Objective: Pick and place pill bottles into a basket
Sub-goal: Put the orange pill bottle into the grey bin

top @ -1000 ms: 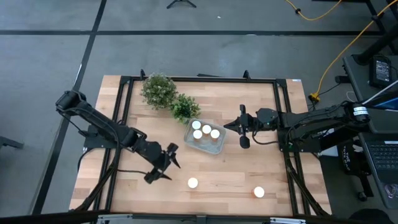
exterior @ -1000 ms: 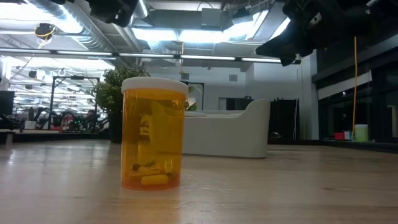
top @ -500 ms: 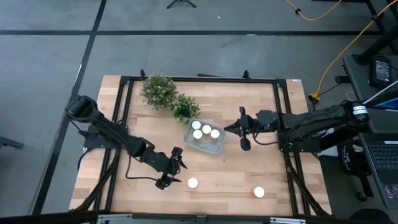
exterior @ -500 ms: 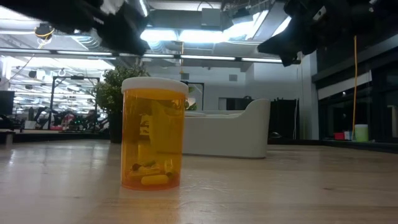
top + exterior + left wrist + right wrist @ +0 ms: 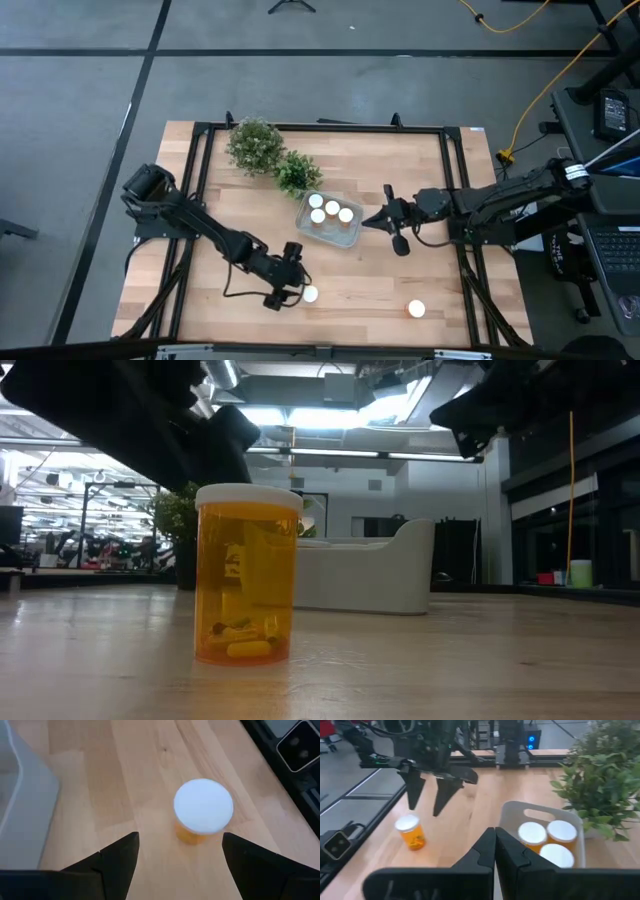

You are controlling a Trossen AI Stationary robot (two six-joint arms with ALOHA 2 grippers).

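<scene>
An orange pill bottle with a white cap (image 5: 310,294) stands upright on the table near its front edge; it also shows in the left wrist view (image 5: 203,813) and the low view (image 5: 247,585). My left gripper (image 5: 287,282) is open just left of it and above it, fingers pointing down, touching nothing (image 5: 180,862). Another bottle (image 5: 416,309) stands to the right. The pale basket (image 5: 345,238) holds four bottles (image 5: 331,208). My right gripper (image 5: 394,224) is shut and empty, right of the basket (image 5: 540,815).
Two green potted plants (image 5: 254,144) (image 5: 296,172) stand behind the basket toward the far edge. A black frame (image 5: 195,200) runs around the table top. Bare wood lies between the two loose bottles and left of my left arm.
My left gripper has moved toward the table's right and near edges and has come down close to the pill bottle at the front centre, staying open. My right gripper has shifted a little toward the near edge. The bottles have not moved.
</scene>
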